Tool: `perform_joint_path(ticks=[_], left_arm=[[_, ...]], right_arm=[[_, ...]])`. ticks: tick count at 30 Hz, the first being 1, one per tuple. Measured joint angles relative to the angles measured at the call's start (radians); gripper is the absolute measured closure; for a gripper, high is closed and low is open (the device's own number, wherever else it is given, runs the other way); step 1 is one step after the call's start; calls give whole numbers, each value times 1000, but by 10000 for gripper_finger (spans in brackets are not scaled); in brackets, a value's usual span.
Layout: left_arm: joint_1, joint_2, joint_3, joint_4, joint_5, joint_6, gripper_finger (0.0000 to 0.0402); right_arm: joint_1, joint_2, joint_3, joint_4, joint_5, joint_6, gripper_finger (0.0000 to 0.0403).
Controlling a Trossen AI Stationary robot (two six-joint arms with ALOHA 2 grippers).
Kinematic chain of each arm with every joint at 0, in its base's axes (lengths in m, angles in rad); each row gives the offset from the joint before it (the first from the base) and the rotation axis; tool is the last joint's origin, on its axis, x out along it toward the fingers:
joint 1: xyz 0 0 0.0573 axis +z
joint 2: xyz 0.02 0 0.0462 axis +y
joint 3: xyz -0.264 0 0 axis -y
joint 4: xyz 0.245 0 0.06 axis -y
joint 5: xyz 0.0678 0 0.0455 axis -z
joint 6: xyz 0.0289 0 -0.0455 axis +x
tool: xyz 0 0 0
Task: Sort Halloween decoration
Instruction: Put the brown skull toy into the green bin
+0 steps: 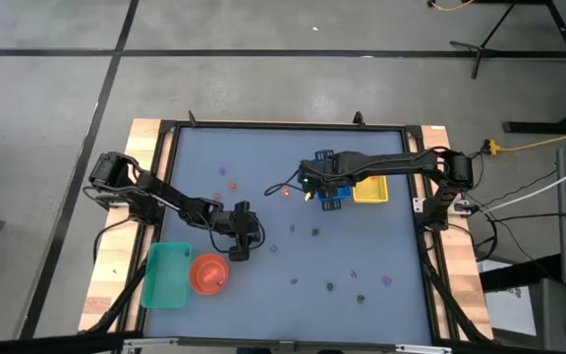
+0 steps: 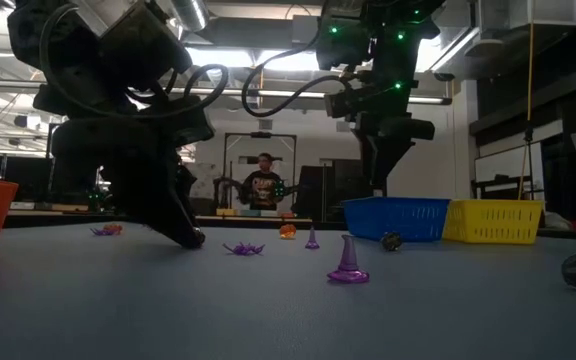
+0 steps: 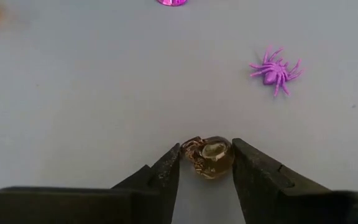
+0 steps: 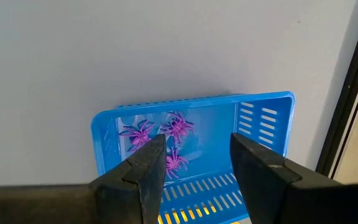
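Sorting partly done — many pieces still loose

Left gripper (image 3: 207, 163) brackets a brown skull (image 3: 209, 157), jaws touching it on both sides; right gripper (image 4: 194, 163) gapes empty above the blue tray (image 4: 266, 121) holding purple spiders (image 4: 178, 126) — centre-right overhead

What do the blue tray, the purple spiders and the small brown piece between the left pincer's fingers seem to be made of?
Blue tray: likely moulded plastic, with even colour, slotted walls and a slight sheen.
Purple spiders: probably plastic or rubber, one solid colour with thin moulded legs; which one is unclear.
Brown piece at the left pincer: looks like translucent glossy plastic, showing highlights.
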Motion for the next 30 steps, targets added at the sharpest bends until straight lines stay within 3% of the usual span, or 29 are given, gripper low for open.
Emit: perform_joint_path(ticks=[10,18,23,30], left_arm=[[-2,-8,0,-1,15,0,322],[-2,-8,-3,62,19,0,320],[-2,-6,-3,166,12,0,305],[0,-7,-3,326,-37,3,249]], right_arm=[[0,0,0,0,0,0,226],[0,0,0,0,0,0,226],[0,0,0,0,0,0,226],[0,0,0,1,0,0,226]])
